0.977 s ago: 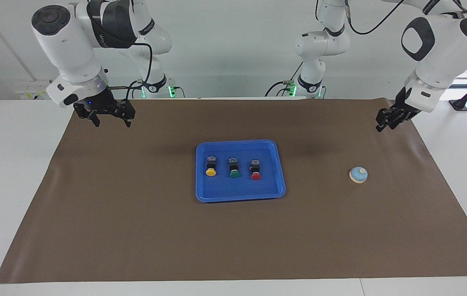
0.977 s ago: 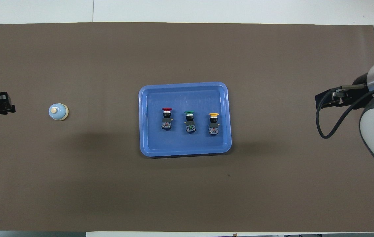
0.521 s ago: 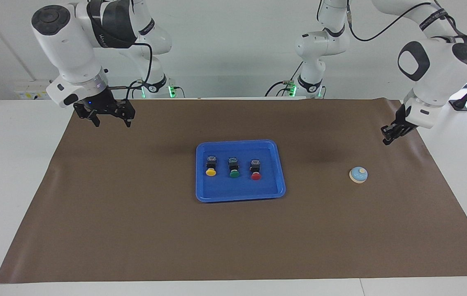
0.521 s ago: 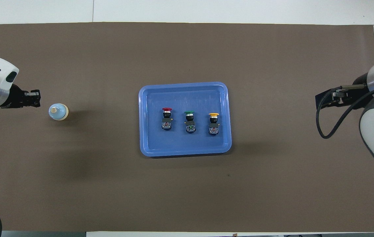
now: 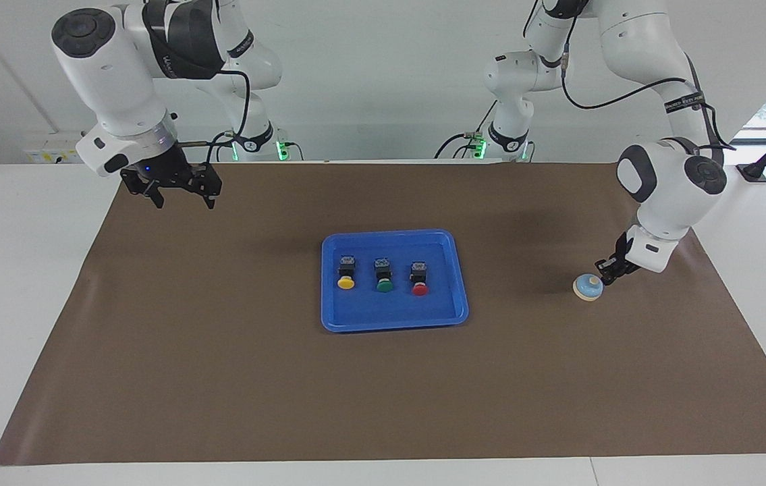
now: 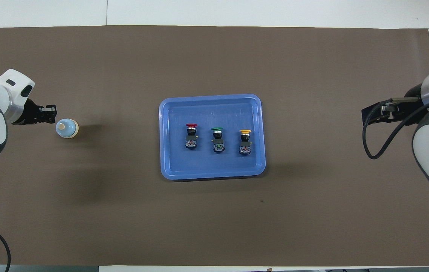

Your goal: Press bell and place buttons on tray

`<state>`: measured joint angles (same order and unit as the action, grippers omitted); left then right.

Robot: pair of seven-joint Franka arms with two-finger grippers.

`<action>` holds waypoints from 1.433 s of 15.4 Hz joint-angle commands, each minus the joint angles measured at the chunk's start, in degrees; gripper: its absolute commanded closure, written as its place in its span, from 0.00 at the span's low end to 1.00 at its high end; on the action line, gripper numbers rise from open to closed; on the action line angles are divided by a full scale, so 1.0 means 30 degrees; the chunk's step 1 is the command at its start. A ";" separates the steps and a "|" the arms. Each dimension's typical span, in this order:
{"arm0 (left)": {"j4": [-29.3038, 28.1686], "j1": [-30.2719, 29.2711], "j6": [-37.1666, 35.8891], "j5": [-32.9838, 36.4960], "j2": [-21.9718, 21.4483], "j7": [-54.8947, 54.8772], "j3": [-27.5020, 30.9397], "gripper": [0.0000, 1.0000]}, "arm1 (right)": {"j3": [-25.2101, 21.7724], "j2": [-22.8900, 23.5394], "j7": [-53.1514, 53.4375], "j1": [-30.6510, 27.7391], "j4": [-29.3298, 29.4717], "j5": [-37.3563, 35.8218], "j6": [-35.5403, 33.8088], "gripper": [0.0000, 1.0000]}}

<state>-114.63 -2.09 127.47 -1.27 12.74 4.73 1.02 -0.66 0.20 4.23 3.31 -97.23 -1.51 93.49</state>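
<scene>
Three buttons (image 5: 383, 273) lie in a row in the one tray (image 5: 453, 297), mid-desk. One bell (image 5: 587, 288) sits toward the left arm's end, the left claw (image 5: 604, 281) pinched closed beside its knob. The right claw (image 5: 182, 197) waits spread wide.

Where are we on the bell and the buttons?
Done: the yellow, green and red buttons lie in a row in the blue tray. In hand: the left claw, shut, is right beside the bell. Left: pressing its knob. The right claw waits, open.
</scene>
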 commanded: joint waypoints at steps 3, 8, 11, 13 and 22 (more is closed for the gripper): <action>-0.1752 0.0433 0.1456 -0.0193 -0.0498 -0.0024 0.0186 1.00 | 0.0190 -0.0303 0.0173 -0.0196 -0.0168 -0.0259 -0.0286 0.00; 0.1136 0.0169 -0.1720 -0.0193 -0.0263 -0.0025 0.0186 1.00 | 0.0190 -0.0303 0.0173 -0.0196 -0.0168 -0.0259 -0.0286 0.00; 0.3659 0.0199 -0.5885 -0.0164 -0.0730 0.0034 0.0216 0.20 | 0.0190 -0.0303 0.0173 -0.0196 -0.0139 -0.0259 -0.0286 0.00; 0.4048 0.0287 -0.7472 -0.0164 -0.1693 0.0181 0.0245 0.00 | 0.0190 -0.0303 0.0173 -0.0196 -0.0168 -0.0259 -0.0286 0.00; 0.4077 0.0372 -1.2369 -0.0193 -0.4510 0.0005 0.0245 0.00 | 0.0190 -0.0303 0.0173 -0.0196 -0.0139 -0.0259 -0.0286 0.00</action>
<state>-102.02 -1.71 93.12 -1.27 0.27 4.90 1.42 -0.66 0.17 4.23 3.31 -97.23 -1.51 93.49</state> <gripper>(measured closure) 0.000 0.000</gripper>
